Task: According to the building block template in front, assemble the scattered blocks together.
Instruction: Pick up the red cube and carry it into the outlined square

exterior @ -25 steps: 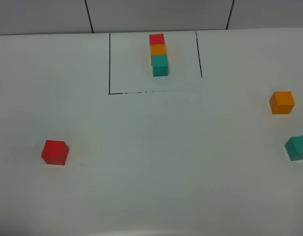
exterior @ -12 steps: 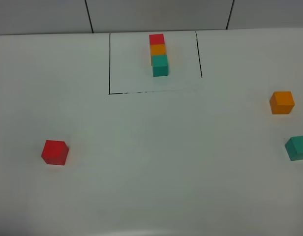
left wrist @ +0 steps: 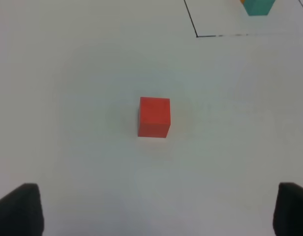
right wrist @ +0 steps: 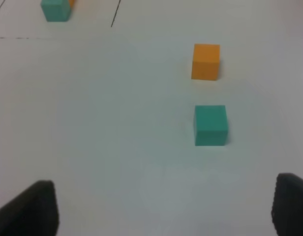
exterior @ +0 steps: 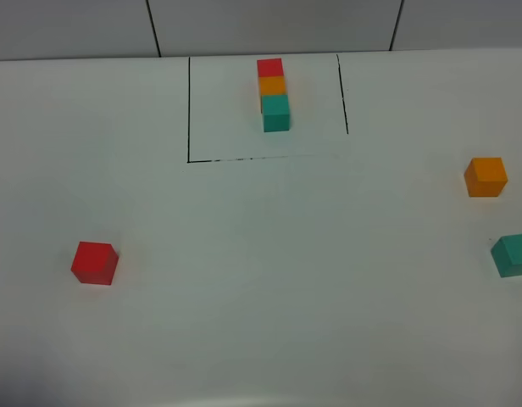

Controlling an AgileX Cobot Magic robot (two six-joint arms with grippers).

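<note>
Well, nothing was joined: small matte red cube (exterior: 94, 262) lay left, matte orange cube (exterior: 485, 176) and teal-green cube (exterior: 513, 254) right, well apart from the three-colour template row (exterior: 273, 93); left pincer (left wrist: 154, 209) and right pincer (right wrist: 159, 204) gaped empty.

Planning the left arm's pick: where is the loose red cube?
In the exterior high view the red cube sits alone at the left, well short of the template; the left wrist view shows it ahead of the left gripper.

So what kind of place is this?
Probably a robot test table: a plain white table, a black-lined box drawn on it holding a row of joined blocks, and a red cube lying loose.
</note>
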